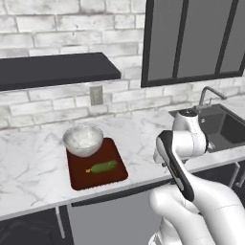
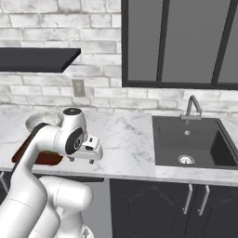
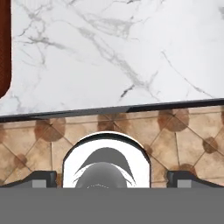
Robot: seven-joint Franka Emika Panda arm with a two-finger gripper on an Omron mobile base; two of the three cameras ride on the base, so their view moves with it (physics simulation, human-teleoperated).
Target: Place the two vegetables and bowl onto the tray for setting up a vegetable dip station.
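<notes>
The white marble-veined counter runs along a whitewashed brick wall, its smooth slab ending in a dark front edge above a floor of brown diamond-patterned tiles in the hand view. To the right, a matte black sink is set into the slab with a curved metal faucet behind it, and dark-framed window panes rise above. A dark floating shelf hangs on the wall over the tray, with a grey outlet plate below it. The tray is a flat, dark red-brown rectangle with rounded corners, lying near the counter's front edge, its long axis running from front to back. The bowl, round, deep and mottled white-grey, sits on the tray's far end. In front of it, on the tray, lies the cucumber, oblong and dark green, its long axis across the tray, tilted slightly up to the right. At its left end, a small yellow-orange bit touches it; too small to tell what it is. The gripper hangs above the counter's front edge, well to the right of the tray, nothing between them, and its fingers stand wide apart, holding nothing.
</notes>
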